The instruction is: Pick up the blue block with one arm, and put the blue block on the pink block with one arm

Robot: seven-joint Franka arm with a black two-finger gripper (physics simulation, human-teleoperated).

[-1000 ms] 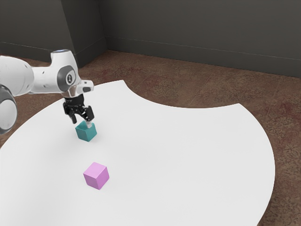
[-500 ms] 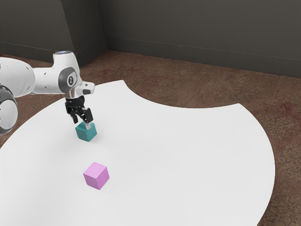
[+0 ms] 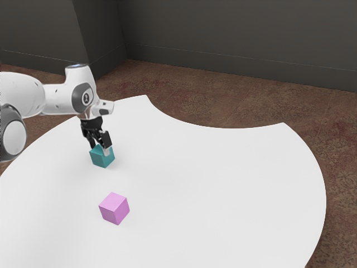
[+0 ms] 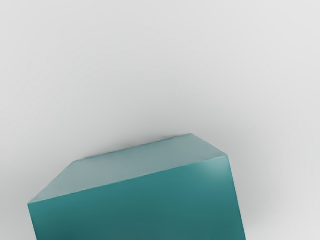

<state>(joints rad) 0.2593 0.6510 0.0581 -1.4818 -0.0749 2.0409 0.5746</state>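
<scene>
Over the blue block [image 3: 102, 158], on the exterior view's left part of the white table [image 3: 234, 184], my gripper [image 3: 99, 146] was low against the block's upper half. Whether my jaws had closed on it or merely straddled it, I could not tell. The block, more teal than blue, sat flat on the table, and in the wrist view it [image 4: 145, 200] lay right under my hand.

I judged this to be the grasping step: the block was not yet lifted, so nothing of the stacking was done. The next move called for a firm, square hold, then a straight lift high enough to pass above the pink block [image 3: 114, 208]. That block stood apart from the blue one, nearer the camera, with bare table between them. After the lift came a short carry and a level descent onto its top.

Room was generous. Both blocks were well away from the table's curved rim, and nothing else stood on the surface to catch my arm.
</scene>
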